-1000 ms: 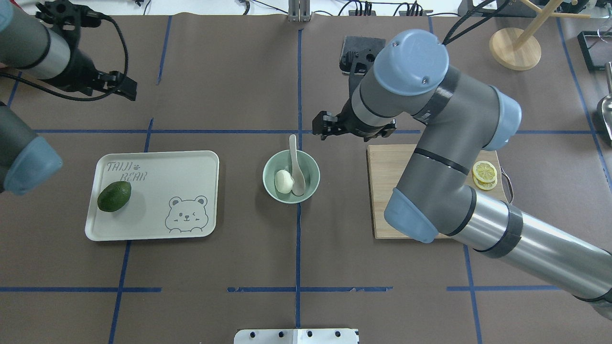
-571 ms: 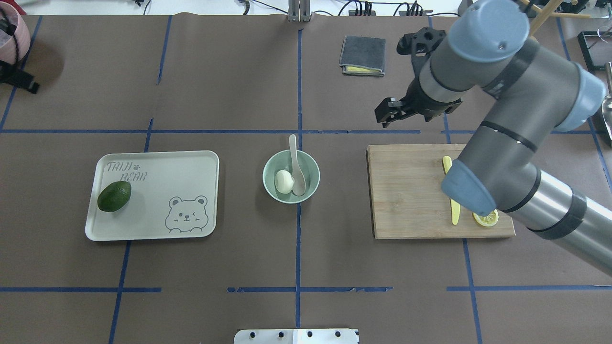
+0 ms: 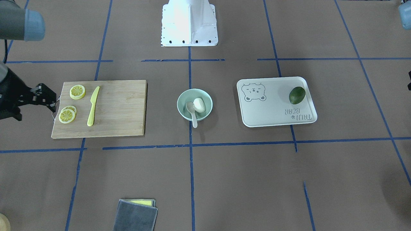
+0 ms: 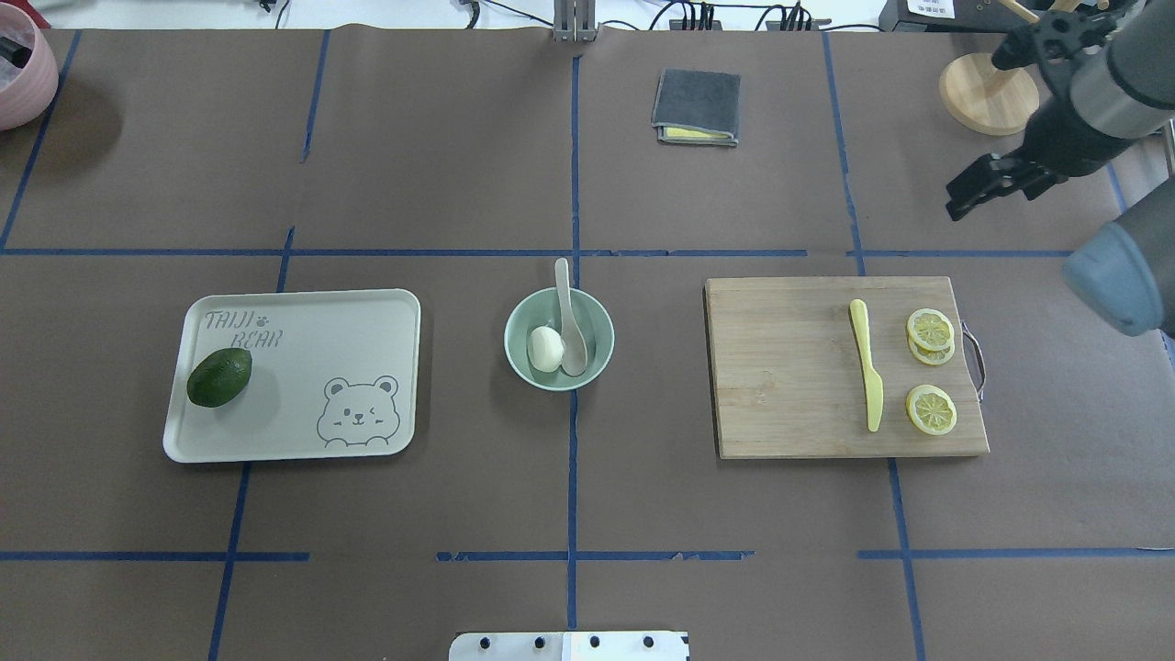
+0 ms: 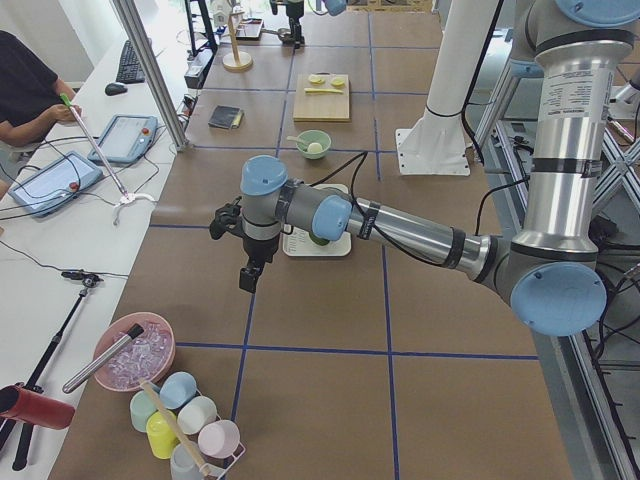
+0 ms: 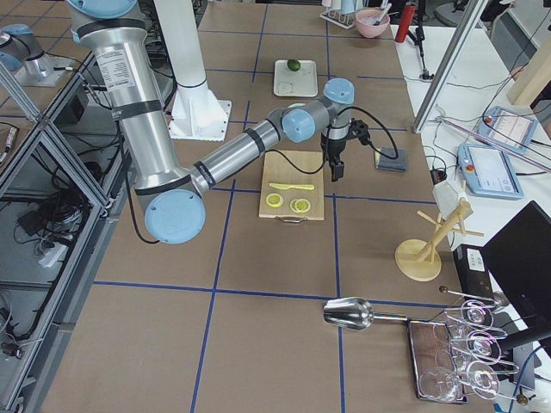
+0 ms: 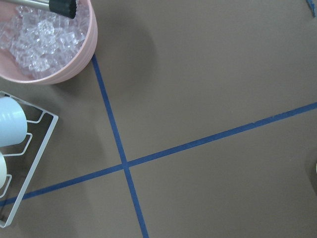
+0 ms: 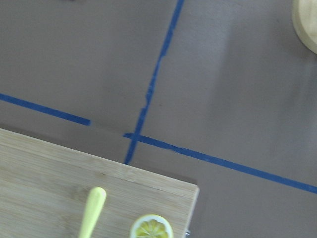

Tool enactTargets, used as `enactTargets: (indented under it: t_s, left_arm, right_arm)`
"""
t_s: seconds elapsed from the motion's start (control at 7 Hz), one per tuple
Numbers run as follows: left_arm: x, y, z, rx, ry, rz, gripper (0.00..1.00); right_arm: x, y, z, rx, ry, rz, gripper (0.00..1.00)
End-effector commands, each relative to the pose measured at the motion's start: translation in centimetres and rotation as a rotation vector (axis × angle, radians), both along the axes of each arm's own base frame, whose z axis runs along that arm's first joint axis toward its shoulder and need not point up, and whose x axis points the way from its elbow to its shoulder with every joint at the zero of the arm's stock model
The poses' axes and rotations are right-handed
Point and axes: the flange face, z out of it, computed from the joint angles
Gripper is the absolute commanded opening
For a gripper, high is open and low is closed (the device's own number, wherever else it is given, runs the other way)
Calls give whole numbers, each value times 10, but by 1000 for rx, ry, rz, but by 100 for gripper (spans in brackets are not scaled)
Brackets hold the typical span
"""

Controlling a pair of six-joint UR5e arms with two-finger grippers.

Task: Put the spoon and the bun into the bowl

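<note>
The mint-green bowl [image 4: 598, 330] stands at the table's middle and also shows in the front-facing view [image 3: 184, 99]. The white bun [image 4: 545, 349] [image 3: 199, 104] lies inside it. The pale spoon [image 4: 569, 321] [image 3: 192, 112] lies in the bowl beside the bun, with its handle sticking out over the far rim. My right gripper [image 4: 956, 206] [image 3: 51, 104] hangs far to the right beyond the cutting board; it looks open and holds nothing. My left gripper [image 5: 249, 280] shows only in the exterior left view, over bare table far from the bowl; it is open and holds nothing.
A white bear tray [image 4: 303, 367] holds an avocado [image 4: 219, 377] left of the bowl. A wooden cutting board [image 4: 789, 367] on the right carries a yellow knife [image 4: 867, 367] and lemon slices [image 4: 931, 409]. A grey cloth [image 4: 698, 106], a wooden stand [image 4: 989, 92] and a pink ice bowl [image 7: 44, 39] stand at the far side.
My right arm has swung from beside the bowl to the far right, uncovering the board. My left arm has left the overhead view. Spoon and bun stayed in the bowl.
</note>
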Motion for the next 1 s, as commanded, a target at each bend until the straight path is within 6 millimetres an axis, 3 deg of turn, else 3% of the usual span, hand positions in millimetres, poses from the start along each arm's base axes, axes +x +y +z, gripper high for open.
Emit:
enactTargets:
  t_s: [0.0, 0.29, 0.57, 0.86]
  left_arm:
    - [-27, 10, 26, -57, 1, -26, 100]
    - [-27, 18, 58, -97, 98, 35, 100]
    - [-35, 25, 64, -108, 104, 19, 100]
    - [-37, 26, 65, -111, 104, 16, 100]
  right_arm:
    - [98, 12, 85, -20, -10, -31, 100]
    - [155, 15, 145, -38, -4, -38, 100]
    - [185, 42, 187, -106, 0, 5, 100]
    - [208, 46, 198, -130, -13, 50, 100]
